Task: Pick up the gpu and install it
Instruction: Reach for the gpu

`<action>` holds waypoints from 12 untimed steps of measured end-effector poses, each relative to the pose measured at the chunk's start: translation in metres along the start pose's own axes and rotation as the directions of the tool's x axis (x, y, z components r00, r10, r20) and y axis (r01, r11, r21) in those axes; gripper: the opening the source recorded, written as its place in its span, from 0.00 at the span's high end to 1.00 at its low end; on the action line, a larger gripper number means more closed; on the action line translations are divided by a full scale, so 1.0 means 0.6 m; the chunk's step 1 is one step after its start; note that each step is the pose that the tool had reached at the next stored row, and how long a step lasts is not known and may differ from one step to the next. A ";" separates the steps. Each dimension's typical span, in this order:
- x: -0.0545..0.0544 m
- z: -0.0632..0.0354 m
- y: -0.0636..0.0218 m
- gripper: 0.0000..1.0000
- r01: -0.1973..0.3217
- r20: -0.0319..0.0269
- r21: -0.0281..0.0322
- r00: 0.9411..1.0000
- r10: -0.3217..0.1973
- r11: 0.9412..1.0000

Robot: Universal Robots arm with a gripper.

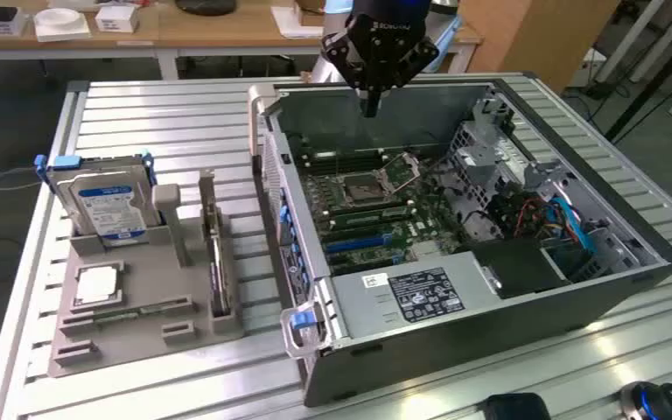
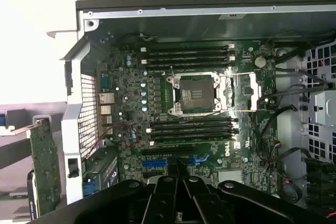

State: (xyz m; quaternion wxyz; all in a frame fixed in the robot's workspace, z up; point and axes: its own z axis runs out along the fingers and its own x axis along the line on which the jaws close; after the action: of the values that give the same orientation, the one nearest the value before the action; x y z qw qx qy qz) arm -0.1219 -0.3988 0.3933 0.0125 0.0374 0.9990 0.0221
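In the grey plastic holder [image 1: 137,328] on the metal desk [image 1: 161,114], a silver hard drive with a blue-white label [image 1: 108,206] stands at the exterior view's left, and the gpu [image 1: 217,262], a thin green circuit card, stands on edge to its right. The black tool [image 1: 370,110] hangs pinched together and empty above the open grey computer case [image 1: 465,341]

Gpu [image 1: 216,262] on edge, green face showing in wrist view, drive [image 1: 108,206] label too small to read, dark round object [image 1: 660,404] cut off at exterior view's lower edge
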 end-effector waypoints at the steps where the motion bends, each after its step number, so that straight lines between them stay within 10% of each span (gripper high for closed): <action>1: 0.000 0.000 0.000 0.90 0.000 0.000 0.000 1.000 0.000 1.000; 12: 0.000 0.000 0.000 0.90 0.000 0.000 0.000 1.000 0.000 1.000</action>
State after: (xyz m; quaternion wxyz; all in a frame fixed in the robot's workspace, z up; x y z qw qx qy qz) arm -0.1219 -0.3989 0.3933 0.0125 0.0374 0.9990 0.0221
